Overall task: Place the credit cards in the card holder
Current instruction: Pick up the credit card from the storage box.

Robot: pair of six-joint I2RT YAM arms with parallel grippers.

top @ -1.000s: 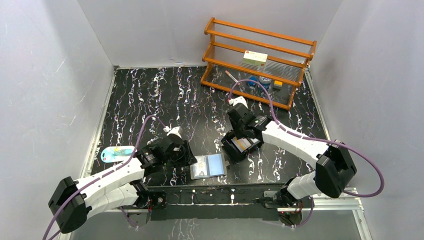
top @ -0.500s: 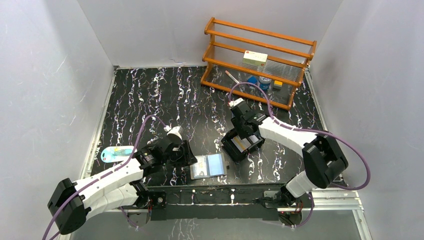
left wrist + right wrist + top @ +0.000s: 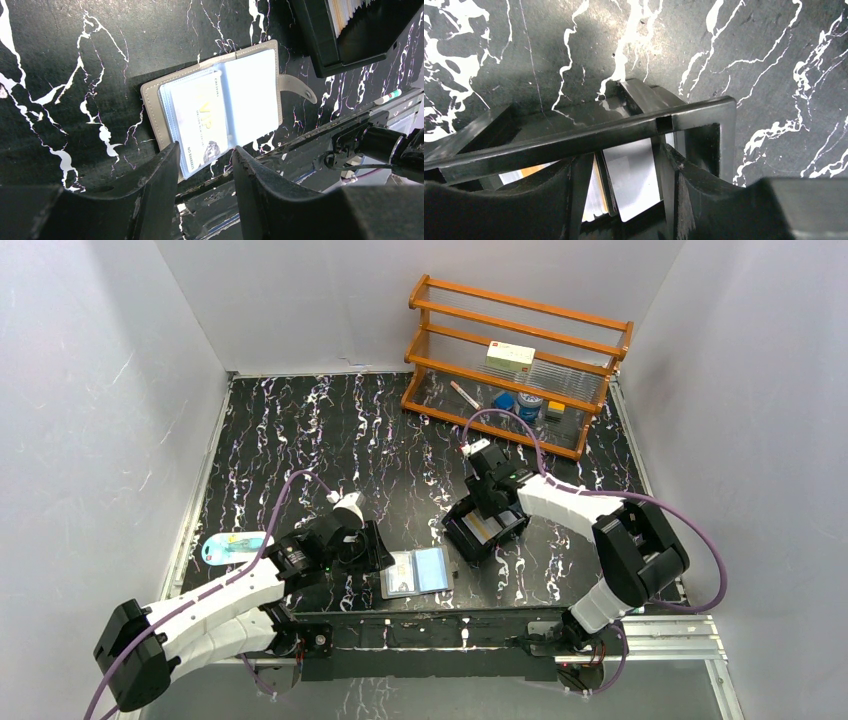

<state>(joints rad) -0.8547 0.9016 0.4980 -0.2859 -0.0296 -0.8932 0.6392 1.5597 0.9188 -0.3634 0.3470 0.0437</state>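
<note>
The grey card holder lies open near the table's front edge, and it also shows in the left wrist view. One pale card with gold print sits in its left clear sleeve. My left gripper hovers just left of it, open and empty; in its wrist view the jaws stand apart over the holder's near edge. The other credit cards stand on edge in a black tray. My right gripper is lowered into the tray, its fingers apart on either side of several cards.
A wooden rack at the back right holds a white box, a pen and small bottles. A pale blue packet lies at the left edge. The metal front rail runs just below the holder.
My right arm has swung its elbow inward while the gripper came down into the black tray. My left gripper has hardly moved. The card holder has not moved.
</note>
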